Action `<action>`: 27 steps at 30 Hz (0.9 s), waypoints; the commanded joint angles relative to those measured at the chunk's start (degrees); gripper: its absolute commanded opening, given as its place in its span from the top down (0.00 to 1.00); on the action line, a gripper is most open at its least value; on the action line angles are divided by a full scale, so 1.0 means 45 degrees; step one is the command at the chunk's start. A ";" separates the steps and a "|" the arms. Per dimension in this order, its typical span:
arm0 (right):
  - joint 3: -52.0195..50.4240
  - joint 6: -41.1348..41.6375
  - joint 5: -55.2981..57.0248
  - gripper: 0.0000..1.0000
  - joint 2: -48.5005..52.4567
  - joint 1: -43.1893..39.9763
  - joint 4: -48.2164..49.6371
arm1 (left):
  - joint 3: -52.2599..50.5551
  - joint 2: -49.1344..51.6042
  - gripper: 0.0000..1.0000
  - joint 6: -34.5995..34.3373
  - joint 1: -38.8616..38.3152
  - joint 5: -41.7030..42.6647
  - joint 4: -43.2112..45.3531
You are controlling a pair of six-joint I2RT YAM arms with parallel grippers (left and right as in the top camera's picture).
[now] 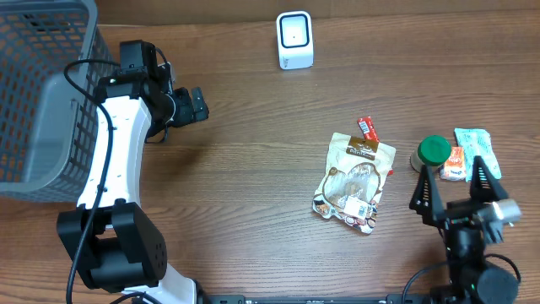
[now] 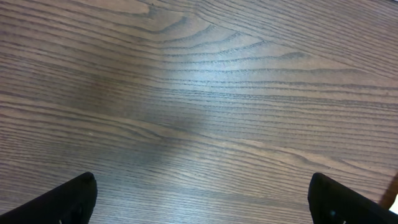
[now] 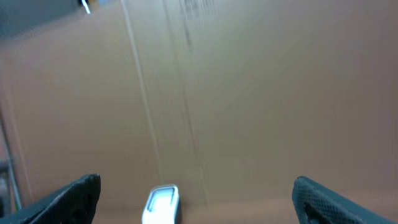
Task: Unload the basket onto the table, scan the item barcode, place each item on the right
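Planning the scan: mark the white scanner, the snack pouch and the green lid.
white scanner (image 1: 294, 39): overhead view, middle of its face.
snack pouch (image 1: 354, 181): overhead view, centre of its front.
green lid (image 1: 434, 149): overhead view, its top.

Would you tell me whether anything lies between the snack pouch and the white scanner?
Nothing visible: only bare table between the snack pouch and the white scanner. The red packet by its top edge lies aside.

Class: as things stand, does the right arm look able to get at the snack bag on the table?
Probably yes. The right gripper is open, and only bare table lies between it and the snack bag; the green-lidded jar stands just beside that path.
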 commanded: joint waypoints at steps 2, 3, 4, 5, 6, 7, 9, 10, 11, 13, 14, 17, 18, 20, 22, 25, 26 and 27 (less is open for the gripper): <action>-0.0131 -0.0204 -0.0083 0.00 -0.0131 -0.0107 -0.1331 | 0.0262 -0.0233 0.00 -0.0209 -0.0063 -0.0034 -0.0005; -0.0131 -0.0199 -0.0092 0.00 -0.0131 -0.0102 -0.2040 | 0.0262 -0.0238 0.00 -0.0209 -0.0063 -0.0034 -0.0005; -0.0131 -0.0199 -0.0097 0.00 -0.0131 -0.0102 -0.3167 | 0.0262 -0.0238 0.00 -0.0209 -0.0063 -0.0034 -0.0005; -0.0131 -0.0204 -0.0126 0.00 -0.0131 -0.0102 -0.4129 | 0.0262 -0.0238 0.00 -0.0209 -0.0063 -0.0034 -0.0005; -0.0131 -0.0374 -0.0141 0.00 -0.0131 -0.0102 -0.4493 | 0.0262 -0.0238 0.00 -0.0209 -0.0063 -0.0034 -0.0005; -0.0131 -0.0675 -0.0243 0.00 -0.0141 -0.0102 -0.4488 | 0.0262 -0.0238 0.00 -0.0209 -0.0063 -0.0034 -0.0005; -0.0131 -0.1200 -0.0369 0.00 -0.0141 -0.0102 -0.4488 | 0.0262 -0.0238 0.00 -0.0209 -0.0063 -0.0034 -0.0005; -0.0131 -0.1341 -0.0355 0.00 -0.0141 -0.0107 -0.4488 | 0.0262 -0.0233 0.00 -0.0209 -0.0063 -0.0034 0.0000; -0.0131 -0.1545 -0.0364 0.00 -0.0141 -0.0107 -0.4488 | 0.0262 -0.0238 0.00 -0.0209 -0.0063 -0.0034 -0.0005; -0.0131 -0.1797 -0.0364 0.00 -0.0141 -0.0107 -0.4488 | 0.0262 -0.0238 0.00 -0.0209 -0.0063 -0.0034 -0.0005; -0.0131 -0.1821 -0.0345 0.00 -0.0141 -0.0107 -0.4488 | 0.0262 -0.0238 0.00 -0.0209 -0.0063 -0.0034 -0.0005; -0.0131 -0.1807 -0.0311 0.00 -0.0141 -0.0102 -0.4488 | 0.0262 -0.0238 0.00 -0.0209 -0.0063 -0.0034 0.0000; -0.0131 -0.1807 -0.0311 0.00 -0.0141 -0.0102 -0.4483 | 0.0262 -0.0238 0.00 -0.0209 -0.0063 -0.0034 -0.0005; -0.0131 -0.1807 -0.0311 0.00 -0.0141 -0.0102 -0.4483 | 0.0262 -0.0238 0.00 -0.0209 -0.0063 -0.0034 -0.0005; -0.0131 -0.1807 -0.0311 0.00 -0.0141 -0.0102 -0.4483 | 0.0262 -0.0238 0.00 -0.0209 -0.0063 -0.0034 -0.0005; -0.0131 -0.1807 -0.0311 0.00 -0.0141 -0.0102 -0.4483 | 0.0262 -0.0238 0.00 -0.0209 -0.0063 -0.0034 -0.0005; -0.0131 -0.1807 -0.0311 0.00 -0.0141 -0.0102 -0.4483 | 0.0262 -0.0238 0.00 -0.0209 -0.0063 -0.0034 -0.0005; -0.0131 -0.1807 -0.0311 0.00 -0.0141 -0.0102 -0.4483 | 0.0262 -0.0238 0.00 -0.0209 -0.0063 -0.0034 -0.0005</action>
